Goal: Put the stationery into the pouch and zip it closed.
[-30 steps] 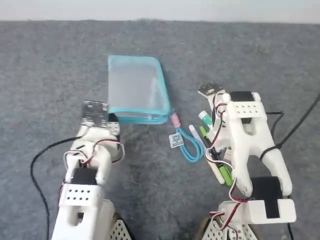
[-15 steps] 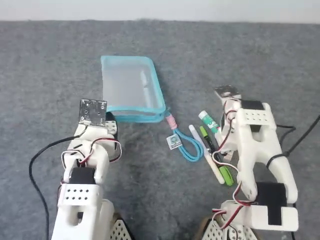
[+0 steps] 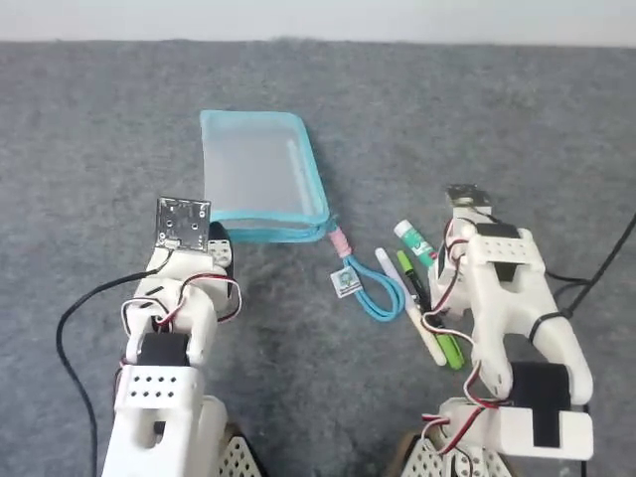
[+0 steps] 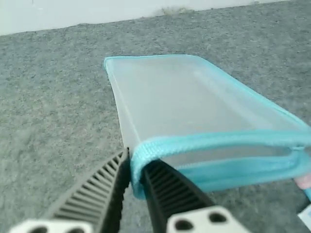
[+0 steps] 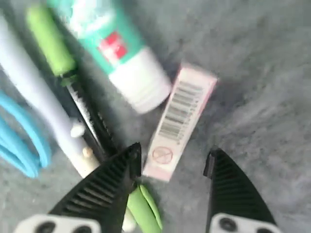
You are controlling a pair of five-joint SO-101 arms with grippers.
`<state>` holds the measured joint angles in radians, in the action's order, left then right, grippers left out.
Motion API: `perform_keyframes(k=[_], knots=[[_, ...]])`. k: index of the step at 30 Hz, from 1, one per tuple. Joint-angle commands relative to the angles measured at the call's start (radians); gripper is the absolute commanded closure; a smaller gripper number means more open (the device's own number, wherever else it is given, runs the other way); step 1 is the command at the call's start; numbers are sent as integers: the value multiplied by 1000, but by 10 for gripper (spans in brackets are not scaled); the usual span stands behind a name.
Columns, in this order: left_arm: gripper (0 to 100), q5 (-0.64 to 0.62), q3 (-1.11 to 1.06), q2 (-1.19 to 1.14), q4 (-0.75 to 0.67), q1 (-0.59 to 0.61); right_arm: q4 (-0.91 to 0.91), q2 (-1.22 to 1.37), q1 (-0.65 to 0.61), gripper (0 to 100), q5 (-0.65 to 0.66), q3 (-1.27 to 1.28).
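Note:
The clear pouch with teal edging (image 3: 260,184) lies left of centre, its zipper side toward the arms. My left gripper (image 4: 136,164) is shut on the teal zipper edge at the pouch's (image 4: 194,104) near left corner. To the right lie a green-and-white glue stick (image 3: 411,241), a white pen (image 3: 429,336) and a black pen (image 3: 417,291) with green ends. My right gripper (image 5: 172,167) is open just over a small pink-white eraser (image 5: 181,118), beside the glue stick (image 5: 114,46) and the pens (image 5: 87,121). The right arm (image 3: 502,283) covers the eraser from above.
A blue cord loop (image 3: 378,283) with a small tag (image 3: 346,281) and a pink zipper pull (image 3: 343,241) trails from the pouch's near right corner toward the pens. Grey carpet covers the table; cables run at both sides.
The pouch has slid a little to the left in my left gripper. The right arm has lowered its gripper to the table and turned it.

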<state>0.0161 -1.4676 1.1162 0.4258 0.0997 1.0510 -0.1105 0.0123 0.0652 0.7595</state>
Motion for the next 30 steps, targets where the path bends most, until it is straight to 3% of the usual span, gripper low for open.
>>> perform_keyframes(k=[1, 6, 12, 17, 27, 30], knots=[[989, -11, 41, 21, 3, -8, -35, -51, 5, 790, -44, -3], [989, -12, 41, 21, 2, -9, -33, -51, 13, 791, -44, 5], [989, -12, 41, 21, 2, -9, -36, -51, 15, 987, -40, 17], [989, -12, 33, 15, 2, -23, -25, -67, 16, 992, 18, 5], [989, -66, 10, 17, -15, -144, 285, -328, 7, 991, 157, -229], [989, -91, 10, 15, -28, -163, 403, -404, -58, 991, 221, -316]])
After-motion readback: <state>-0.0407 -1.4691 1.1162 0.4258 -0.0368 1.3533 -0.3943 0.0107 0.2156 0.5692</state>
